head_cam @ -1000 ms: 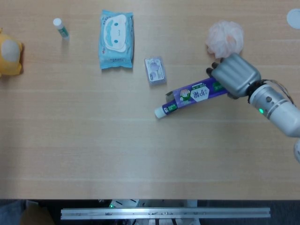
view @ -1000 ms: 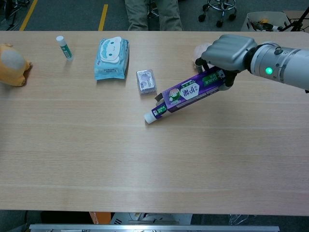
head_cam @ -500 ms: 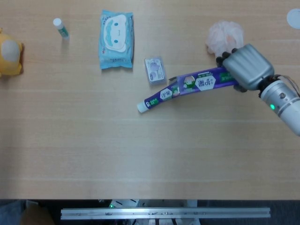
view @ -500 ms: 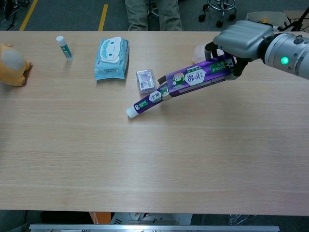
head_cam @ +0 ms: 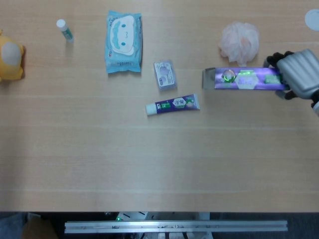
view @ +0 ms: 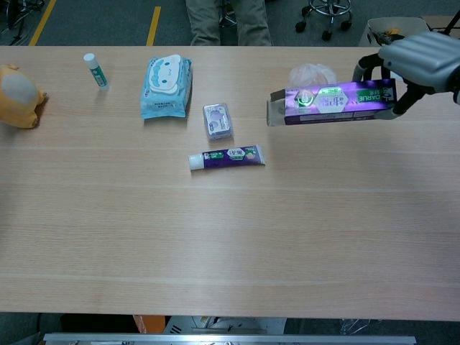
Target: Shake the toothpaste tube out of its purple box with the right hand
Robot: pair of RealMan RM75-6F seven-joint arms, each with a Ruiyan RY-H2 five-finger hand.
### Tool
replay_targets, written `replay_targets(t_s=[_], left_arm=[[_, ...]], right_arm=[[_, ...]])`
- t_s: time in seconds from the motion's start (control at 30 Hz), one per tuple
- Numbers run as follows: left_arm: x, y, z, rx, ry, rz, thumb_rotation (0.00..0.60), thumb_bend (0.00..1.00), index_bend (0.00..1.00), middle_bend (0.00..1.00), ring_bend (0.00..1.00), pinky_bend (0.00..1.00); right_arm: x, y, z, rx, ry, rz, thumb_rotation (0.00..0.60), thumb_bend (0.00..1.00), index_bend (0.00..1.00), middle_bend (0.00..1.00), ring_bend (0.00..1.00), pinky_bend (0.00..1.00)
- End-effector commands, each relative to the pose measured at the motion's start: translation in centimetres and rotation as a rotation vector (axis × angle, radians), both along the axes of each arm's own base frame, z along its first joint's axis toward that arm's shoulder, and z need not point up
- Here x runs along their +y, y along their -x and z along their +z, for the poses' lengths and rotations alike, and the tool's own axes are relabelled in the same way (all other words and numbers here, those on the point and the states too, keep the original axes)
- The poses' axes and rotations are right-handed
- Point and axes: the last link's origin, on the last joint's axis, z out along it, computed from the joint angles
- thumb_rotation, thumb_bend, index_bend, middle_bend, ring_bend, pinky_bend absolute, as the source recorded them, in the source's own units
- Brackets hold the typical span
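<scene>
The toothpaste tube [head_cam: 172, 104] [view: 227, 157] lies flat on the table, white cap to the left, fully clear of the box. My right hand [head_cam: 299, 75] [view: 420, 61] grips the far end of the purple box [head_cam: 244, 79] [view: 332, 103] at the right edge of both views. The box is held level above the table, its open flap pointing left, to the right of the tube. My left hand appears in neither view.
A pink bath pouf [head_cam: 239, 42] sits just behind the box. A small foil packet [head_cam: 164, 74], a blue wipes pack [head_cam: 123, 42], a lip balm stick [head_cam: 65, 30] and a yellow plush toy [head_cam: 10, 57] lie along the far side of the table [head_cam: 149, 164].
The tube slid fully out of the box and dropped flat on the table. My right hand swung the box right and up until it was level.
</scene>
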Motion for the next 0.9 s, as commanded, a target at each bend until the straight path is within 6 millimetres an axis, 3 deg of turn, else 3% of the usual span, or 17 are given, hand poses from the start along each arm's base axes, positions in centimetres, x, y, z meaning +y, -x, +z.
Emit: replay_targets(t_s=[0.03,0.13,0.33,0.4,0.5,0.57,0.63,0.8,0.9], left_arm=[[0.1,-0.1,-0.2,-0.002,0.005,-0.004,0.600,0.25,0.07,0.09,0.16,0.17],[0.2,-0.1,-0.4,-0.002,0.014,-0.001,0.600,0.25,0.07,0.09,0.16,0.17],[0.2,-0.2,-0.4,-0.002,0.013,-0.003,0.600,0.25,0.07,0.09,0.16,0.17],[0.2,-0.2,-0.3,-0.006,0.012,-0.003,0.600,0.25,0.07,0.09,0.16,0.17],[0.2,-0.1,0.0,-0.008,0.004,0.000,0.600,0.25,0.07,0.09,0.16,0.17],[0.1,-0.1,0.1,-0.007,0.001,0.001,0.600,0.25,0.07,0.09,0.16,0.17],[0.1,0.0,0.2,-0.008,-0.003,0.004,0.600,0.25,0.07,0.09,0.16,0.17],[0.2,0.1,0.2,-0.008,-0.002,0.010,0.600,0.25,0.07,0.09,0.16,0.17],[0.2,0.0,0.3,-0.011,-0.009,0.003,0.600,0.25,0.07,0.09,0.16,0.17]], right_arm=[[1.1,1.7,-0.7,-0.012,0.007,-0.016,0.600,0.22,0.53,0.40,0.45,0.67],[2.1,3.1,-1.7,-0.017,0.003,-0.036,0.600,0.22,0.53,0.40,0.45,0.65],[2.8,4.4,-3.8,-0.040,-0.004,-0.059,0.600,0.20,0.48,0.40,0.38,0.51],[2.9,4.6,-4.4,-0.028,-0.015,-0.064,0.600,0.18,0.42,0.38,0.34,0.46],[3.2,5.0,-4.6,0.005,-0.032,-0.092,0.600,0.12,0.20,0.24,0.22,0.30],[3.2,5.0,-4.6,0.010,-0.034,-0.103,0.600,0.09,0.05,0.14,0.14,0.23],[3.3,4.9,-4.3,0.017,-0.025,-0.117,0.600,0.09,0.00,0.07,0.09,0.19],[3.8,5.0,-2.4,0.009,0.044,-0.124,0.600,0.09,0.00,0.05,0.07,0.18],[4.8,5.3,-0.6,-0.014,0.116,-0.128,0.600,0.09,0.00,0.10,0.10,0.20]])
